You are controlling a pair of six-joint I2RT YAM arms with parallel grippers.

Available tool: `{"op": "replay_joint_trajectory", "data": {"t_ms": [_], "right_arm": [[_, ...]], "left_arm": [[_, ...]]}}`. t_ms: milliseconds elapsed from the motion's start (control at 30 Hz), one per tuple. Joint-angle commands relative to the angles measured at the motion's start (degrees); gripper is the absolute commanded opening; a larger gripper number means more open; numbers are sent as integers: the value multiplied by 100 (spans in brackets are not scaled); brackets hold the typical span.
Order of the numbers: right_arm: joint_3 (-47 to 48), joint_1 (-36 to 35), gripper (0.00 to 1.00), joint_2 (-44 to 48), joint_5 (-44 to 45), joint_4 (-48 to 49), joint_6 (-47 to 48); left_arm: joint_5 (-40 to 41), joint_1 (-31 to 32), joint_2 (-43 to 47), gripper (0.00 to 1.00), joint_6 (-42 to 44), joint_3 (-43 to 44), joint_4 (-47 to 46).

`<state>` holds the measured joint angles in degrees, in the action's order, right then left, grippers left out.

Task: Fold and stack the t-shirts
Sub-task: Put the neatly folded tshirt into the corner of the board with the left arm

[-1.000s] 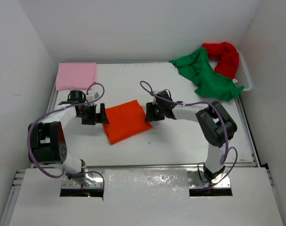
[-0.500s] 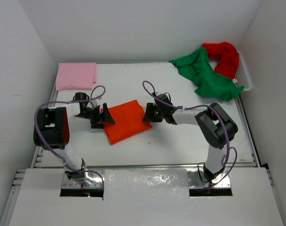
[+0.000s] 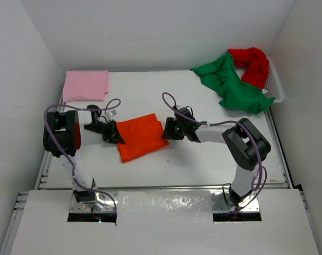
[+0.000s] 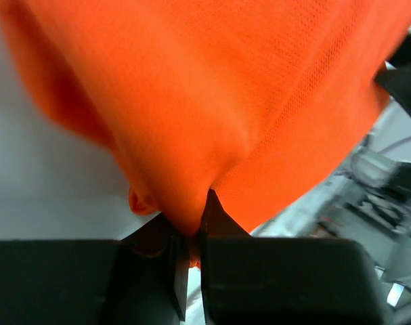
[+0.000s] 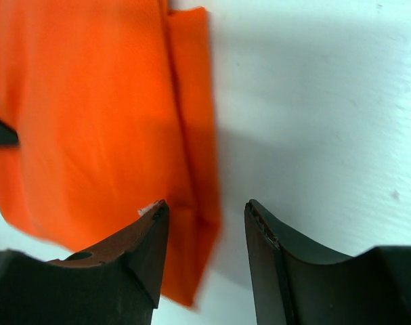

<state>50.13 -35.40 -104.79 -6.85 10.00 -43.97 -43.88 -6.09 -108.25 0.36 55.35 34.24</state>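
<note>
- Left claw (image 3: 116, 137) is seen clamped tight on the left edge of the orange t-shirt (image 3: 142, 137); in the left wrist view a tuck of orange cloth (image 4: 225, 101) is pinched between the two closed fingers (image 4: 222, 223).
- Right claw (image 3: 165, 131) is held with its jaws parted, nothing gripped. In the right wrist view the shirt's right edge (image 5: 191, 135) lies under the gap, and one fingertip (image 5: 151, 230) is set over the cloth.
- The left arm is bent at the left side of the worktop (image 3: 203, 159), its forearm laid low and stretched rightward toward the shirt.
- The right arm is folded at the right, its forearm reaching leftward, so the two claws face each other across the shirt.
- The orange t-shirt is folded flat mid-worktop between the claws, its longer side running roughly left to right, skewed with the right end turned slightly toward the far wall.
- A folded pink t-shirt (image 3: 85, 85) is laid at the far-left corner.
- Green (image 3: 229, 82) and red (image 3: 253, 64) t-shirts are bunched together at the far right, spilling over a white basket (image 3: 277, 87).
</note>
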Motion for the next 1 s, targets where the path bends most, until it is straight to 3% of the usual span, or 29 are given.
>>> {"op": "replay_joint_trajectory", "data": {"t_ms": [0,133,300,700,867,967], "right_arm": [[-21,6,47,494,193,-314,239],[41,85,47,889,342,-683,677],[243,182,47,1084,597,-1174,1074],[498,490,47,1101,676,-1474,1408],[480,534,47,1084,826,-1536,1496],[480,543,47,1014,808,-1571,1496]], "left_arm": [[634,-209,-91,0,1034,633,468],[1343,-209,-188,0,2096,1546,1223],[2592,-209,-381,0,2609,2848,1296],[2673,-209,-2218,0,2680,7029,2087],[3210,-182,-2491,0,2627,7920,1868],[3604,-112,-2324,0,2680,7982,1386]]}}
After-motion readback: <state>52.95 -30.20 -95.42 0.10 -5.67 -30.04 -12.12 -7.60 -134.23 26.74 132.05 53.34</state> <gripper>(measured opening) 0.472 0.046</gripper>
